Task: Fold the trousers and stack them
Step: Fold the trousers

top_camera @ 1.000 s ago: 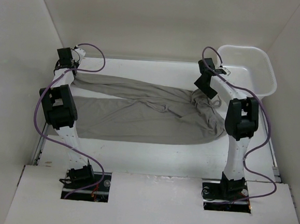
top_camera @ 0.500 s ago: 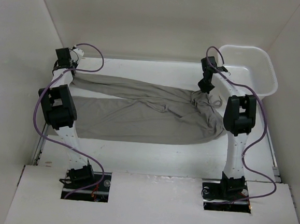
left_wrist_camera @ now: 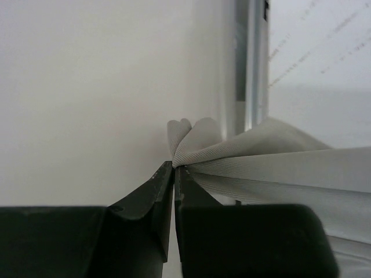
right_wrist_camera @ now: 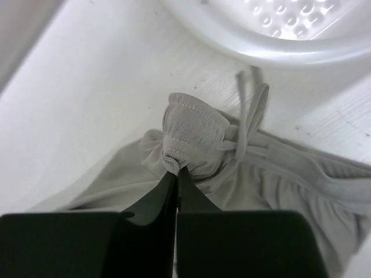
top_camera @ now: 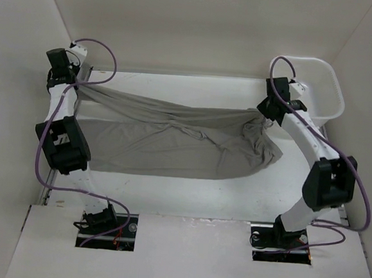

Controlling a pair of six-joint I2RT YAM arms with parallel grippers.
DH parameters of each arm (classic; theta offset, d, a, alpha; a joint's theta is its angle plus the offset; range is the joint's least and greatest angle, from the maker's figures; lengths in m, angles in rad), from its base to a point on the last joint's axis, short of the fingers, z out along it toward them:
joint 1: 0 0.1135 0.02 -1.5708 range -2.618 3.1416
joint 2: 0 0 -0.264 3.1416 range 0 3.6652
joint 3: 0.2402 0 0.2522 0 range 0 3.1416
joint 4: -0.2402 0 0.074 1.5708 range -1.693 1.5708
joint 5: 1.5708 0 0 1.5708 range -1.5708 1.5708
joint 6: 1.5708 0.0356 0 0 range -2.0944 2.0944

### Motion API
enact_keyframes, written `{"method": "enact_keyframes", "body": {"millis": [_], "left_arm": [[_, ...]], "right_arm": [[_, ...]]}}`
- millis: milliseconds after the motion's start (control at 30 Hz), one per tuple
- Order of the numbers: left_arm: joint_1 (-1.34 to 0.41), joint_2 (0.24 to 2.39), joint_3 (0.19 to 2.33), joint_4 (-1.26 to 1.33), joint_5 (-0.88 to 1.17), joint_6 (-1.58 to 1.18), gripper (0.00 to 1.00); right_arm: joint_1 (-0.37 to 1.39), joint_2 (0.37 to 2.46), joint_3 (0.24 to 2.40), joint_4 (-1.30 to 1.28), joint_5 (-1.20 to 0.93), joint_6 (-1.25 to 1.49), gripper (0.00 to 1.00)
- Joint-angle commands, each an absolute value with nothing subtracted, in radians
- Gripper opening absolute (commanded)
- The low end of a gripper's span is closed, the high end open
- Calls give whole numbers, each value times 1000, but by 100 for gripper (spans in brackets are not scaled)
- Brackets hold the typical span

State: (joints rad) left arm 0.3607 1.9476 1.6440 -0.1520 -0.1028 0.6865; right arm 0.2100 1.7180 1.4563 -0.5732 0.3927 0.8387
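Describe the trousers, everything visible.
The trousers are plain grey-taupe, soft matte cloth, wrinkled, with two long legs running left to right. The far leg is stretched between the grippers: the left gripper pinches its end, and the right gripper pinches the gathered waistband, whose drawstring loops loose. The near leg lies flat on the white table.
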Motion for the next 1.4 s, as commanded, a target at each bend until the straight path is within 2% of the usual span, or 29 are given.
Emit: {"method": "enact_keyframes", "body": {"millis": [0, 200, 400, 633, 800, 1033, 1200, 1267, 1367], "left_arm": [[389, 1812, 1611, -97, -69, 687, 2], [423, 1708, 1464, -153, -34, 696, 3], [423, 1577, 1234, -213, -3, 710, 4], [358, 1525, 1137, -259, -23, 715, 3], [329, 1456, 1080, -386, -40, 753, 5], [324, 1410, 1028, -792, -22, 911, 17], [412, 1453, 1227, -922, 154, 856, 30], [461, 1501, 1313, -917, 237, 778, 40], [479, 1610, 1382, -939, 261, 716, 43]], "right_arm": [[214, 1582, 1337, -463, 433, 813, 0], [174, 1404, 1114, -417, 420, 821, 0], [163, 1341, 985, -356, 396, 801, 0], [160, 1370, 992, -319, 357, 740, 0], [125, 1348, 989, -324, 362, 709, 0], [113, 1335, 973, -331, 362, 686, 0], [113, 1358, 994, -339, 368, 661, 0], [116, 1364, 1002, -341, 370, 652, 0], [117, 1370, 1012, -351, 374, 647, 0]]}}
